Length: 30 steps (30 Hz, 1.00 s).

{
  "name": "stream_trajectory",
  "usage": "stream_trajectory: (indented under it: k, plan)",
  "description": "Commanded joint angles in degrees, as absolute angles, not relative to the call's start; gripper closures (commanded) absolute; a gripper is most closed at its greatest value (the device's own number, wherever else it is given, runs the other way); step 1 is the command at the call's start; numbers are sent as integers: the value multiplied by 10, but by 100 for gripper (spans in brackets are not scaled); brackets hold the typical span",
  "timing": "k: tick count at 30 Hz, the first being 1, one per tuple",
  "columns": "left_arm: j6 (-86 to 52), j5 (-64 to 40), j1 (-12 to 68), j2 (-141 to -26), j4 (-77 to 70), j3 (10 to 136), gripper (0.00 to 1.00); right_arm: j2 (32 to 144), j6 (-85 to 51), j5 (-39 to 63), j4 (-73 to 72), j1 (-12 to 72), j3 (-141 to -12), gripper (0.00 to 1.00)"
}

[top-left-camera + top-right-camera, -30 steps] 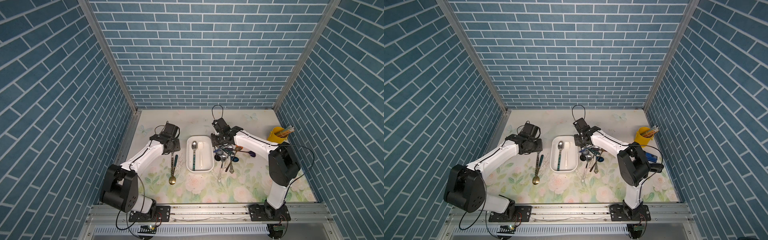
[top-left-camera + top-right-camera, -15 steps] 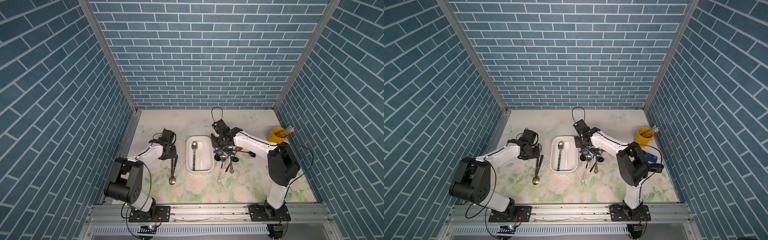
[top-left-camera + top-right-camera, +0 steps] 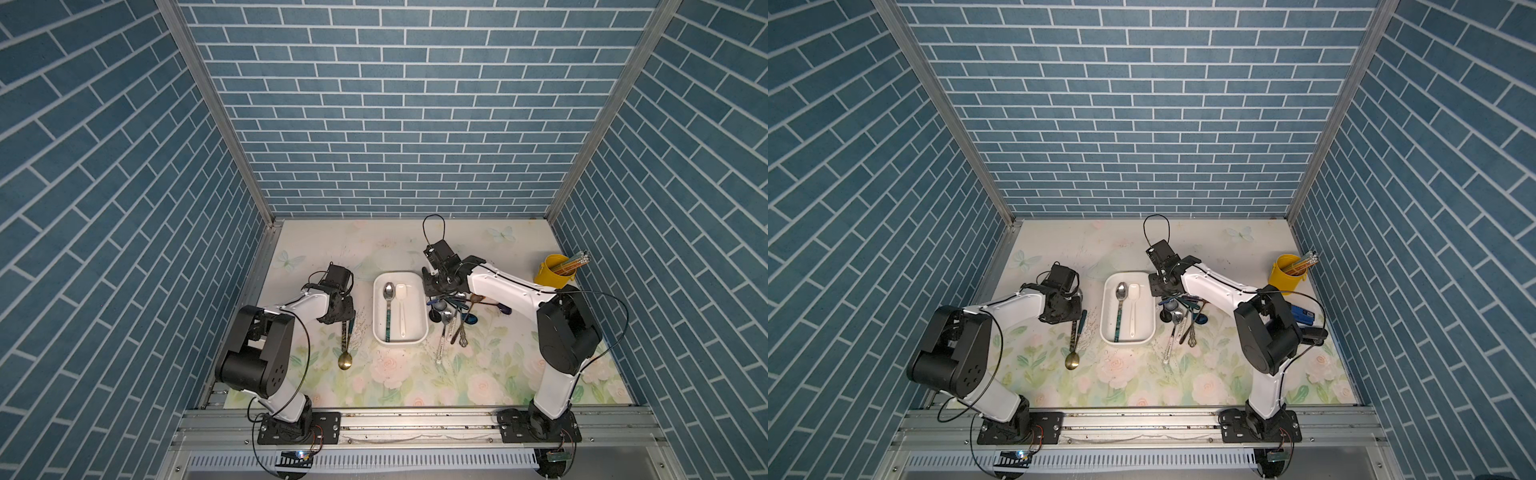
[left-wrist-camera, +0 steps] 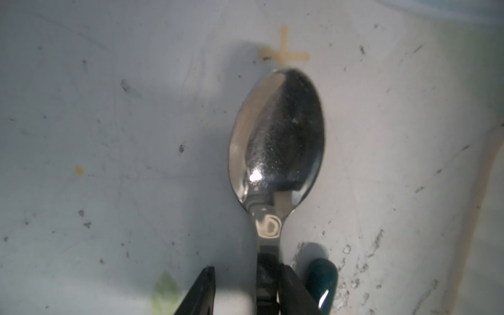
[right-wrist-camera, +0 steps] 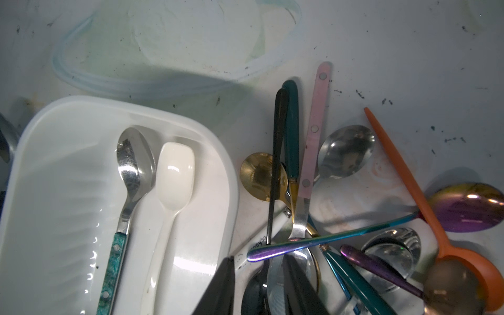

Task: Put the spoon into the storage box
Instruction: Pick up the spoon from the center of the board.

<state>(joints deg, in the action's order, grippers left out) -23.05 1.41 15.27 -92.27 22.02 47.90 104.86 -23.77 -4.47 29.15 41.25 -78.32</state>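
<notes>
One steel spoon (image 4: pixel 276 141) is the story here. It lies flat on the desk (image 3: pixel 415 386), out at nine o'clock from the storage box (image 3: pixel 415 324), so not in it yet.

Here's the change: a second ago the left claw (image 4: pixel 246 272) stood higher and a touch further toward twelve. Now that arm has folded back and the claw has sunk right over the handle. Its fingers (image 4: pixel 201 291) straddle the neck and are parted, one against the handle and a clear gap on the other side. So there's no grip yet, and we call this the closing pinch before the lift.

A teal handle (image 4: pixel 320 278) sits just beside one finger, and we'd watch that it doesn't get dragged along. A gold-bowled spoon (image 3: pixel 345 361) lies toward six o'clock of the claw.

The box holds what it held before, a green-handled spoon (image 3: pixel 388 309) and a white spoon (image 3: pixel 401 305) side by side, with bare floor on its three o'clock side.

Past that wall is the heap of spoons (image 3: pixel 451 309), and the right claw (image 5: pixel 259 261) has hardly budged above it. Its fingers are apart with steel between them, and we cannot tell whether it pinches anything.

The yellow cup (image 3: pixel 550 272) stands off at two o'clock.
</notes>
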Motion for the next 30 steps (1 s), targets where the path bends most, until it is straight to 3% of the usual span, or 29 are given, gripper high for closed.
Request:
stream_trajectory:
  k: [1,18,30]
  plan:
    - [-224,21,150,-937,228,474,58,1025,-250,-55,304,416,-775,66]
    - [-226,17,150,-954,239,488,88,1052,-244,-46,297,416,-792,68]
    - [-233,-9,152,-905,279,561,94,1060,-241,-46,303,416,-813,68]
